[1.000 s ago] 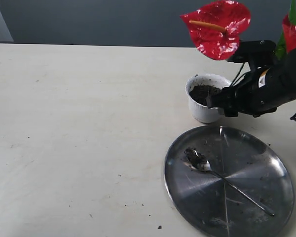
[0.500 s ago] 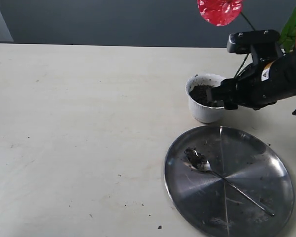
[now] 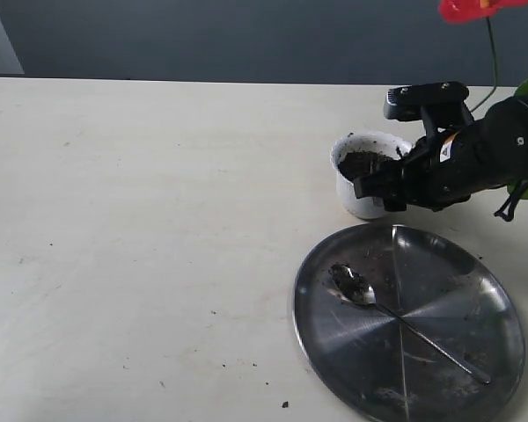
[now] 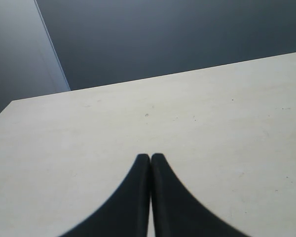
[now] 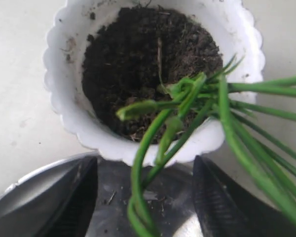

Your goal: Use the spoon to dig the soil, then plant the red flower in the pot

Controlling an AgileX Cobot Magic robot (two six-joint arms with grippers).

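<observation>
While the red flower (image 5: 187, 98) stem ends hang over the soil (image 5: 133, 54), the right gripper (image 5: 143, 165) stands open.
Green stems pass between its wide-apart jaws, just above the white pot (image 5: 56, 94); a red bloom shows at the exterior view's top edge. The spoon (image 3: 361, 292) lies on the steel plate (image 3: 475, 290) near the pot. The left gripper (image 4: 150, 157) is closed above the table (image 4: 212, 123).
</observation>
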